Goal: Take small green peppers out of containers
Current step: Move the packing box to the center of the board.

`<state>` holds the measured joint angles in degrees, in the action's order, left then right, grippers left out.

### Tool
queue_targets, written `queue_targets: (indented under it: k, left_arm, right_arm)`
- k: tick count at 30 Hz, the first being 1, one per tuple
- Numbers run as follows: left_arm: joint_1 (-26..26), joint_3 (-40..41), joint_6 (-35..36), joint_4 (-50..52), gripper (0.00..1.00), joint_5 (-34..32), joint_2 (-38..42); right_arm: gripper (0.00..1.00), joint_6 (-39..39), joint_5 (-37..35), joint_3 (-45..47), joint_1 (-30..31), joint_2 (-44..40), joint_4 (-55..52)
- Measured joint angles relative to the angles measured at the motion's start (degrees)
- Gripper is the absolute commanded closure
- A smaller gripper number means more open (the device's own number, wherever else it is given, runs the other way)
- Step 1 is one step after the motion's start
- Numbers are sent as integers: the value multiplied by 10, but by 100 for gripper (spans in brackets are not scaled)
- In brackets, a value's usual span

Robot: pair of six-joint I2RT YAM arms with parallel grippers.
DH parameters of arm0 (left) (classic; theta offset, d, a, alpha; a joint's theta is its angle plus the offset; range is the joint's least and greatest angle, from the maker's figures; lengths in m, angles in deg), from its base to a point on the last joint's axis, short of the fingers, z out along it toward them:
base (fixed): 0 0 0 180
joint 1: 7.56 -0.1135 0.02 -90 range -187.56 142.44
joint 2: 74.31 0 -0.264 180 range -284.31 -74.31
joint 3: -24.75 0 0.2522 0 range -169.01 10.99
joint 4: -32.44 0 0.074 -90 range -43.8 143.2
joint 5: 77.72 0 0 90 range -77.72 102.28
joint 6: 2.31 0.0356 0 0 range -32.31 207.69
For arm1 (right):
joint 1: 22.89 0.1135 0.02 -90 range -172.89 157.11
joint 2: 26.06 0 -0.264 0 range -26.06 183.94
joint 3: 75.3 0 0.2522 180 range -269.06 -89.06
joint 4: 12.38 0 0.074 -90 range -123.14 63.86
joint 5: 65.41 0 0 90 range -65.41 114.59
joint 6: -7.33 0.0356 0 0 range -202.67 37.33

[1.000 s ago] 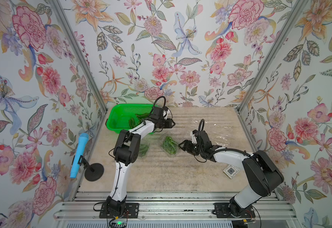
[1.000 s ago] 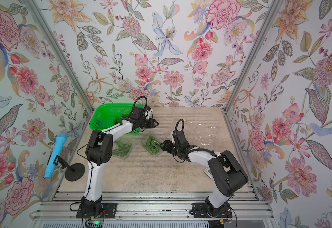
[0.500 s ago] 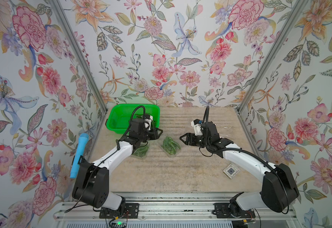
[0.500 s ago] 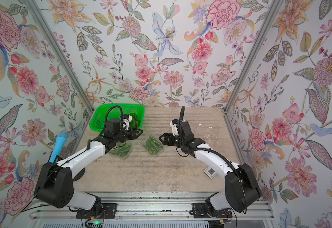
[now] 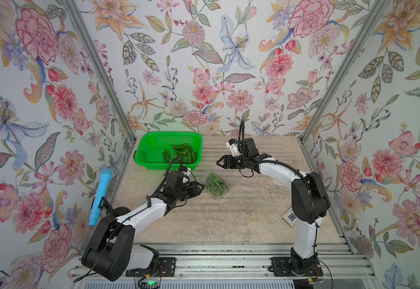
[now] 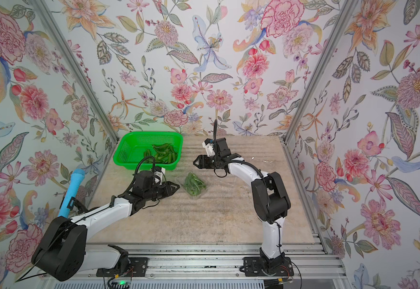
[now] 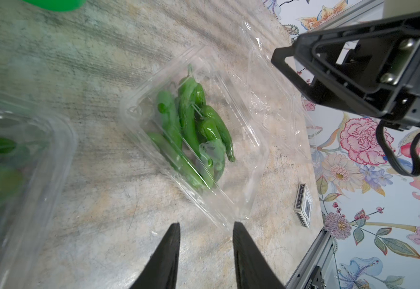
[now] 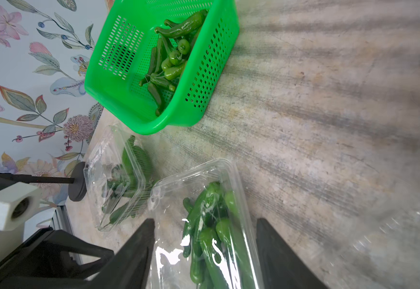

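Several small green peppers (image 5: 216, 184) lie in a clear container (image 7: 239, 175) at mid table, also seen in a top view (image 6: 193, 185). My left gripper (image 5: 200, 187) sits just left of it, well above the table. Its jaws (image 7: 206, 225) are open with nothing between them. My right gripper (image 5: 220, 162) hangs above the same container's far side, open, with the pack (image 8: 204, 237) below its fingers. A second container (image 8: 119, 185) with peppers lies beside it, under my left arm in both top views. More peppers (image 5: 181, 152) lie in the green basket (image 5: 149, 140).
An empty clear container (image 7: 266, 75) lies on the table's right half. A small card box (image 5: 290, 217) sits near the right arm's base. A blue foam-covered stand (image 5: 99, 197) is at the left edge. The green basket (image 6: 129, 142) fills the back left corner.
My left gripper has drawn back from the basket toward the front, beside the middle container, and its jaws have narrowed. My right gripper has risen and shifted toward the back.
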<state>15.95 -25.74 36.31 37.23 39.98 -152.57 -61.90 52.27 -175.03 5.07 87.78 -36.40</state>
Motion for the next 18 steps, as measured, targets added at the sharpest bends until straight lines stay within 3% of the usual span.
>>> queue_targets:
  k: [18]
  left_arm:
    - [0, 9, -12, -33, 72, 0, -69]
  right_arm:
    - [34, -7, 17, -21, 0, 33, -11]
